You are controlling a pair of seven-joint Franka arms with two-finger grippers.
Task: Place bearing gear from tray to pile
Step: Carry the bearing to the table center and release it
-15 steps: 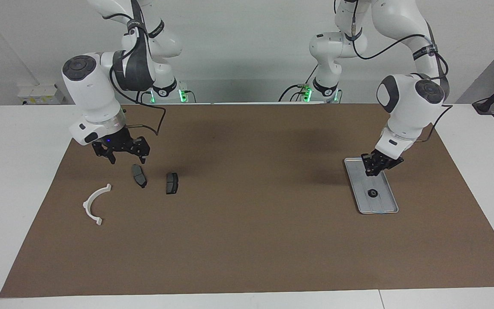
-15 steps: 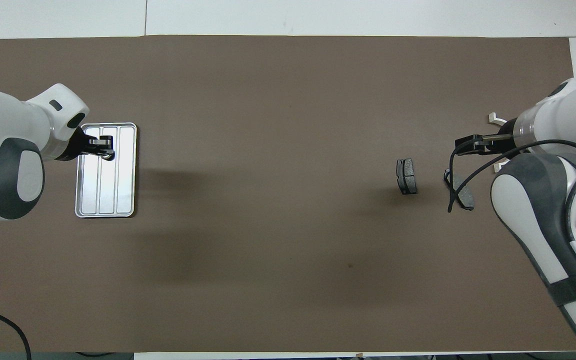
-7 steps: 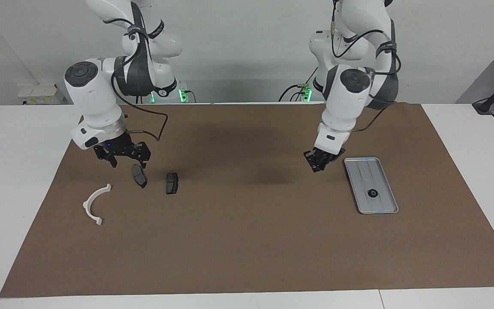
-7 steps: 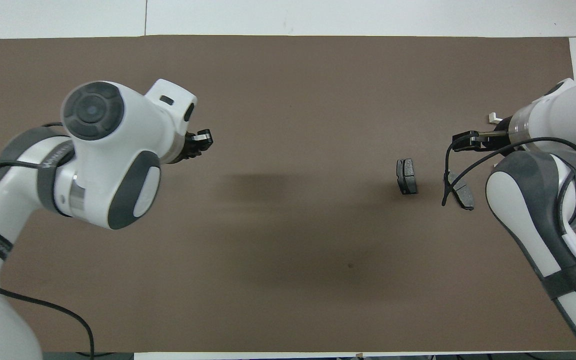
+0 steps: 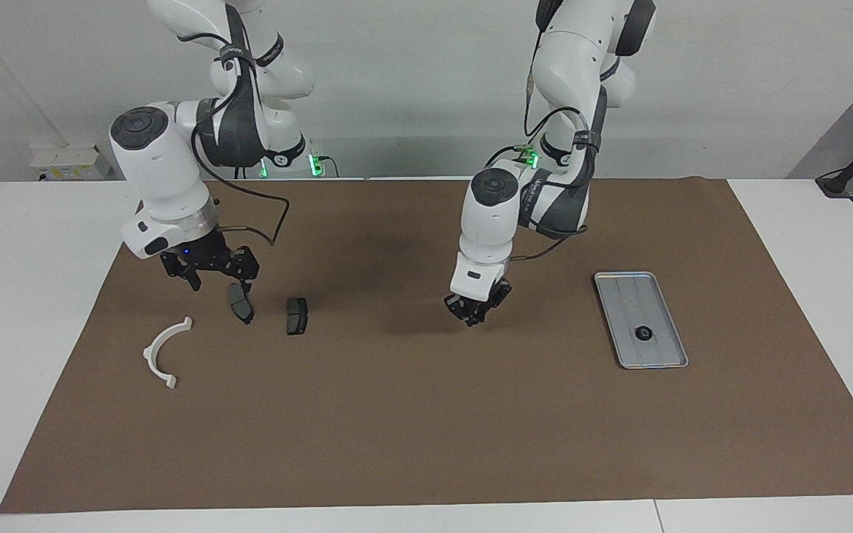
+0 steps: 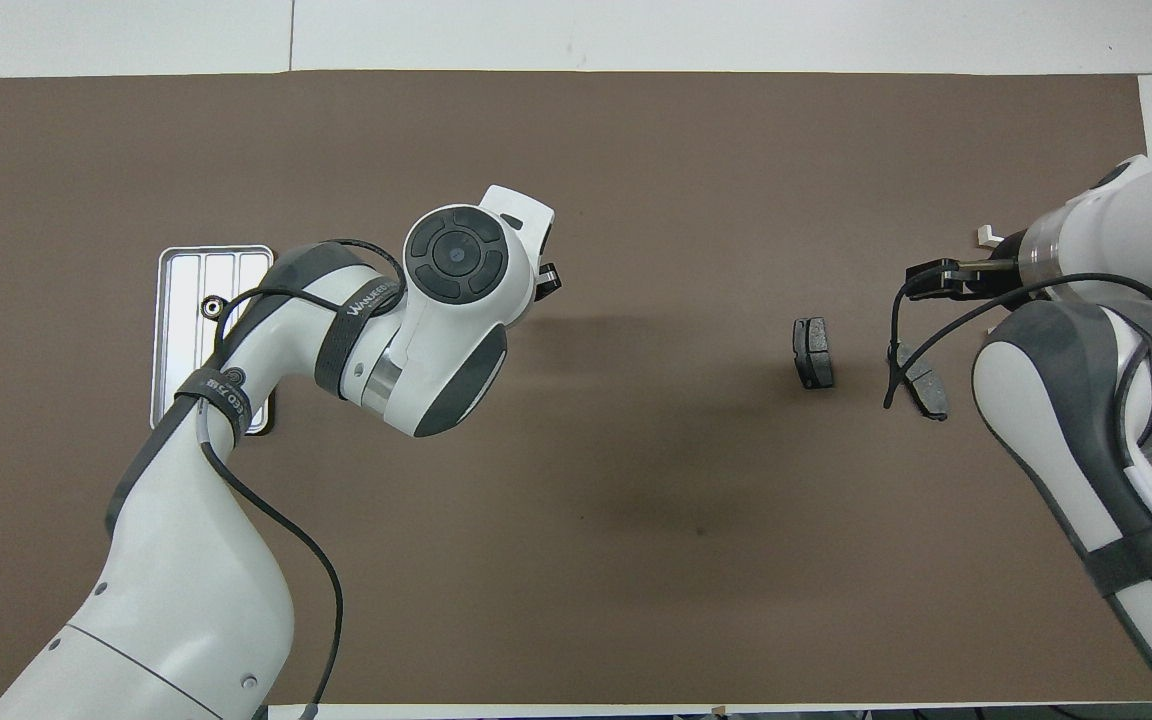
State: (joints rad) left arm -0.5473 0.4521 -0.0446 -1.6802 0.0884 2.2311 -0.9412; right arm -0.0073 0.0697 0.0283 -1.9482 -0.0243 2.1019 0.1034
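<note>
1. Travelling away from the tray (image 5: 637,287), the left gripper (image 5: 475,314) is now hanging low over bare brown mat (image 5: 426,414) near the table's middle, between the tray and the pile; a second ago it was over the tray's end nearer the robots.
2. Its fingers are sitting close together, but I cannot tell whether they are pinching anything.
3. The bearing gear (image 5: 643,332), a small dark ring, is lying on the tray's ribbed floor toward the end farther from the robots; it is showing in the overhead view (image 6: 211,305) too, beside the left arm's forearm.
4. The tray (image 6: 181,270) is resting flat on the mat at the left arm's end of the table.
5. The right gripper (image 5: 212,272) is hovering with fingers spread apart, high above the mat, higher than the brake pad (image 5: 240,303) that is lying nearer its end.
6. A second brake pad (image 5: 297,316) is lying just beside the first, toward the table's middle.
7. The white half-ring bracket (image 5: 164,351) is lying farther from the robots than both pads, near the mat's edge.
</note>
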